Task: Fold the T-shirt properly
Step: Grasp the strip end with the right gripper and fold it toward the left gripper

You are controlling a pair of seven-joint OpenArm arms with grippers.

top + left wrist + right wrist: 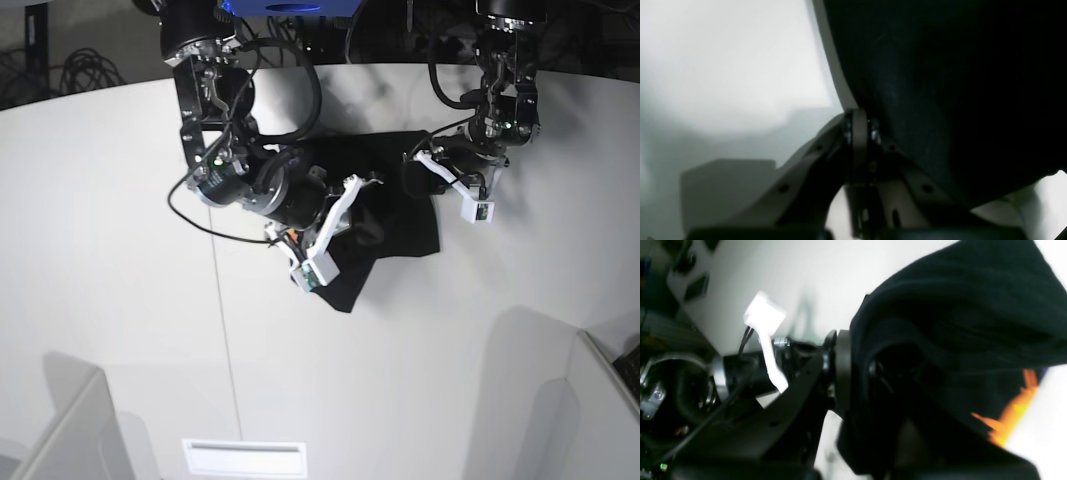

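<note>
T-shirt: the black T-shirt lies partly on the white table, with part of it lifted by my two claws; its lower corner touches the table or hangs just over it, I cannot tell which.
Left claw: my left claw is pressed together, pinching an edge of the black cloth.
Right claw: my right claw is closed on a thick fold of the cloth.
Print: an orange part shows at the cloth edge in the right wrist view.
</note>
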